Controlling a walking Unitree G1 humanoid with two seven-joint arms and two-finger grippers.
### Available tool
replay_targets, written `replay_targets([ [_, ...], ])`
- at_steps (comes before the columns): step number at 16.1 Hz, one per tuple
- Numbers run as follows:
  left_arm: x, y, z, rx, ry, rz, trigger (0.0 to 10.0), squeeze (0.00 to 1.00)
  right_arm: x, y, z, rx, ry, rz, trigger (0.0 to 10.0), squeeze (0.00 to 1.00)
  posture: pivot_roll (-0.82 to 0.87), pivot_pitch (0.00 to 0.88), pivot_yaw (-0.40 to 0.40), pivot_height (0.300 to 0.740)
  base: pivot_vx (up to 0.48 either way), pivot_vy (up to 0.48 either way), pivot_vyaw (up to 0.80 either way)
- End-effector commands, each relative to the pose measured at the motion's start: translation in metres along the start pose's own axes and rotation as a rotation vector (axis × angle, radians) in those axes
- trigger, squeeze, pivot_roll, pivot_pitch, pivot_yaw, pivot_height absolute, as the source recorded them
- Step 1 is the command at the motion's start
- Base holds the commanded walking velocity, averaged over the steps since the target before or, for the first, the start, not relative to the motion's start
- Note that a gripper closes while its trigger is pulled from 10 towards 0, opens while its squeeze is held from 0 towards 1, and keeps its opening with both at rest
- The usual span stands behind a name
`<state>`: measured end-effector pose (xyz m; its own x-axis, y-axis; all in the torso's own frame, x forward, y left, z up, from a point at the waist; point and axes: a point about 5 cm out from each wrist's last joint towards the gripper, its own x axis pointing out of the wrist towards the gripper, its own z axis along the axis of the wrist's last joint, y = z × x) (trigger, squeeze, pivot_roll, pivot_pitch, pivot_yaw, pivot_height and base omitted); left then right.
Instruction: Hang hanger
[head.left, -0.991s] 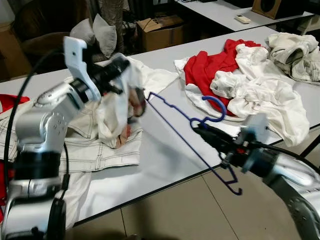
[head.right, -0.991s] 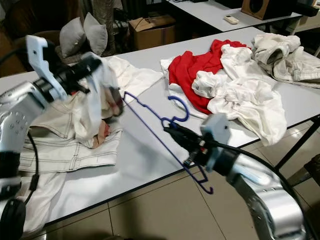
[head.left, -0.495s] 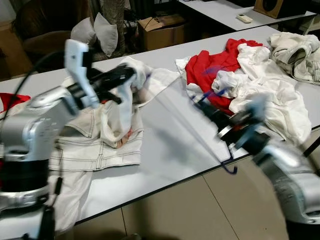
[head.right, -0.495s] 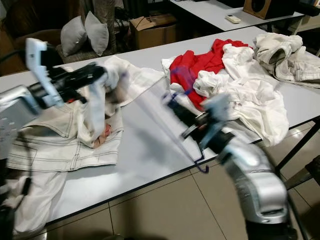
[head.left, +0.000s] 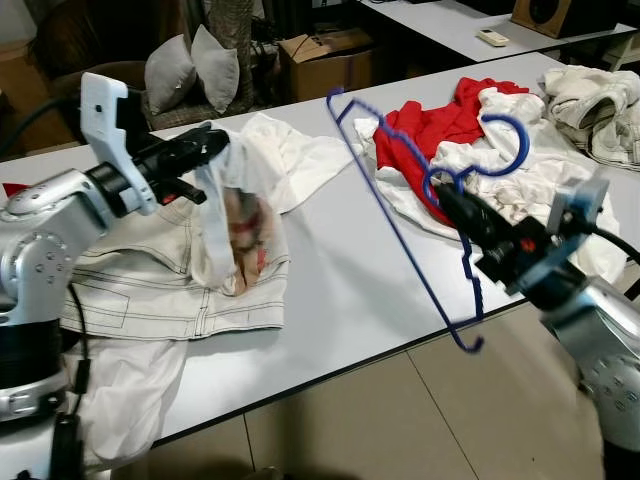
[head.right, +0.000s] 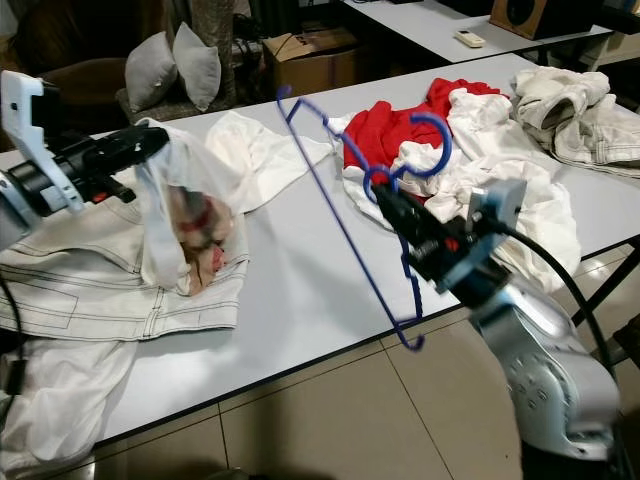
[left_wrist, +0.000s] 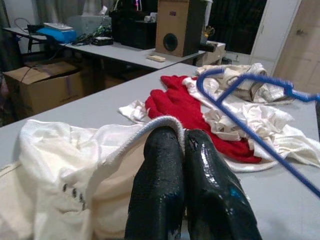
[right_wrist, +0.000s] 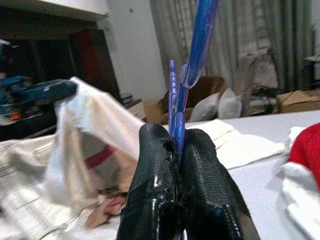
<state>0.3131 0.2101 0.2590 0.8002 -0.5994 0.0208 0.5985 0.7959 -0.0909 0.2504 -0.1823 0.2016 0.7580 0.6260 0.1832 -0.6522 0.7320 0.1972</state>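
Observation:
A blue wire hanger (right_wrist: 200, 35) stands tilted above the white table (head.left: 340, 290), its hook over the pile of clothes. My right gripper (head.left: 448, 198) is shut on it just below the hook; in the right wrist view the wire runs between the black fingers (right_wrist: 155, 165). My left gripper (head.left: 213, 142) is shut on the edge of a white garment (head.left: 238, 215) and holds it up so it hangs over the table's left part. The hem lies across the fingers (left_wrist: 165, 150) in the left wrist view. Hanger and garment are apart.
White trousers (head.left: 140, 290) lie flat under the hanging garment. A heap of red and white clothes (head.left: 470, 110) covers the table's right half, more white clothes (head.left: 600, 95) at its far right. The table's front edge runs close to me. Behind: a cardboard box (head.left: 320, 60), cushions (head.left: 195, 65).
My right gripper has swung the hanger up and to the right, so its far end left the garment and now points upward. My left gripper still holds the garment.

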Motion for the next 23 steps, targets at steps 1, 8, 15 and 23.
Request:
replay_targets([
  [1, 0.004, 0.001, 0.007, 0.011, -0.039, 0.031, 0.0, 0.0, -0.002, 0.007, 0.005, -0.004, -0.002, 0.049, 10.0, 0.0, -0.16, 0.0, 0.101, 0.74, 0.0, 0.0, 0.0],
  [8, 0.031, -0.01, 0.023, -0.091, -0.139, 0.042, 0.0, 0.0, -0.019, 0.029, -0.02, 0.002, 0.238, 0.236, 10.0, 0.0, -0.17, 0.0, 0.111, 0.74, 0.0, 0.0, 0.0],
  [15, 0.026, -0.036, 0.036, -0.071, -0.114, -0.104, 0.0, 0.0, 0.011, 0.022, -0.031, -0.001, 0.263, 0.237, 10.0, 0.0, -0.14, 0.0, 0.102, 0.74, 0.0, 0.0, 0.0],
  [23, 0.025, -0.023, 0.045, -0.077, -0.176, 0.017, 0.0, 0.0, -0.007, 0.038, -0.044, 0.067, 0.39, 0.406, 10.0, 0.0, -0.15, 0.0, 0.106, 0.74, 0.0, 0.0, 0.0],
])
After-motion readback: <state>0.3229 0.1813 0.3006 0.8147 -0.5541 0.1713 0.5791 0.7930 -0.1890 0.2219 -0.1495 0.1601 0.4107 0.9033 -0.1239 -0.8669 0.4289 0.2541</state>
